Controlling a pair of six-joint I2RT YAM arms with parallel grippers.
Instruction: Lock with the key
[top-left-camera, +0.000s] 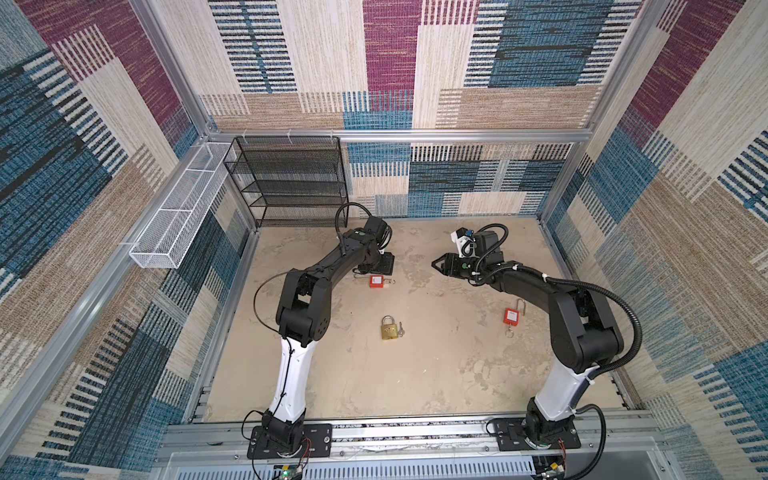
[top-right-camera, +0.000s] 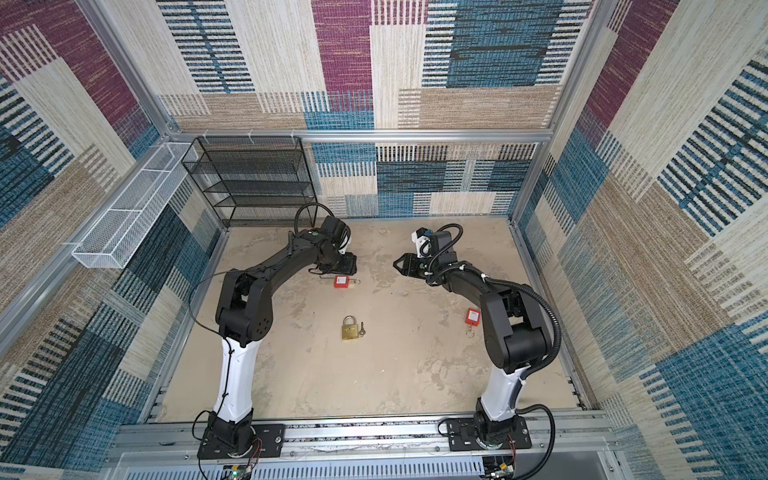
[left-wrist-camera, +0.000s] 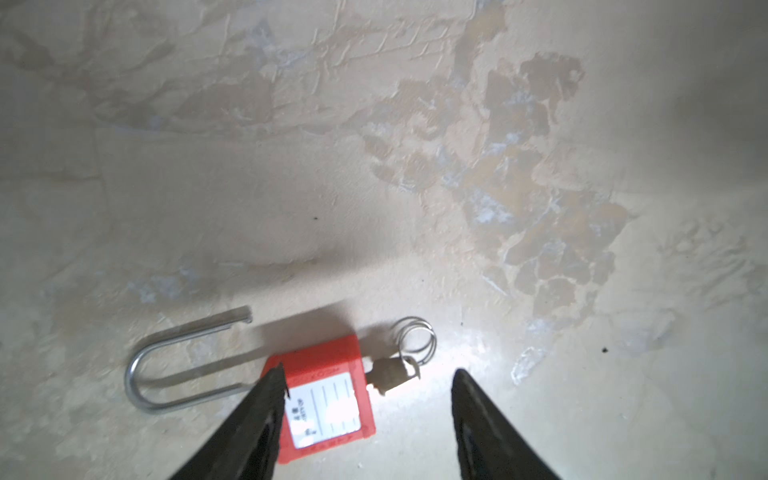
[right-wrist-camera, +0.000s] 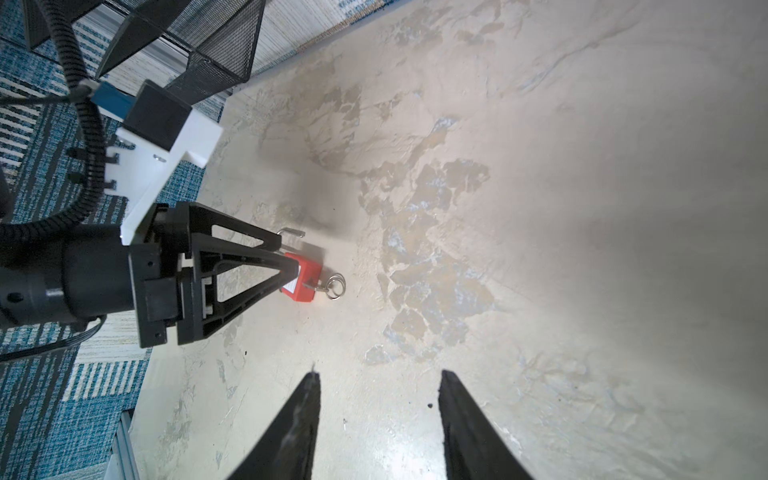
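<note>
Left wrist view: left gripper (left-wrist-camera: 370, 370), jaws parted, nothing gripped; red padlock (left-wrist-camera: 328, 399) flat on table (left-wrist-camera: 415, 187), partly hidden by one fingertip; key (left-wrist-camera: 388, 374) seated in the padlock body, lying between the fingertips; ring (left-wrist-camera: 415, 340) just beyond them; shackle (left-wrist-camera: 174, 365) open, outside the jaws. Right wrist view: right gripper (right-wrist-camera: 379, 373), jaws parted, empty; red padlock well ahead of it.

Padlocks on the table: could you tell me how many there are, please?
3. A red padlock lies at the left tool; a brass padlock sits centrally; a second red padlock lies beside the right arm. Others may be hidden.
</note>
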